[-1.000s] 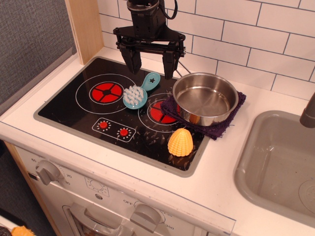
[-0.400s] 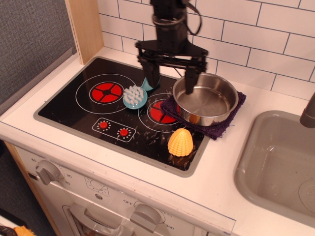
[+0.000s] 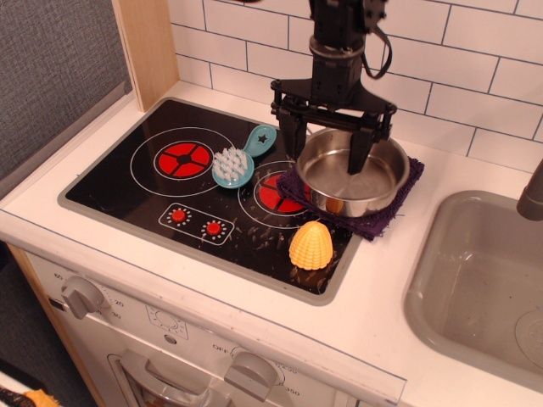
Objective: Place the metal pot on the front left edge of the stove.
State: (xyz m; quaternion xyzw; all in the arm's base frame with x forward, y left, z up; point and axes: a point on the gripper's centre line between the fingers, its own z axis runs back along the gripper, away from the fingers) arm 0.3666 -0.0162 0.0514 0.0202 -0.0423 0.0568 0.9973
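The metal pot (image 3: 352, 182) is round and shiny and sits on a purple cloth (image 3: 386, 212) at the right end of the black stove (image 3: 127, 186), partly over the right burner. My black gripper (image 3: 327, 148) hangs over the pot's back left rim with its jaws spread wide. The left finger (image 3: 290, 140) is just outside the rim and the right finger (image 3: 360, 148) is over the pot's inside. It holds nothing.
A teal dish brush (image 3: 237, 161) lies between the two red burners. A yellow corn-shaped toy (image 3: 311, 246) stands at the stove's front right. A grey sink basin (image 3: 484, 288) is to the right. Tiled wall behind, wooden panel (image 3: 148, 47) at back left.
My gripper has moved right from above the stove's back middle to over the pot and has come lower. The pot and other things have not moved.
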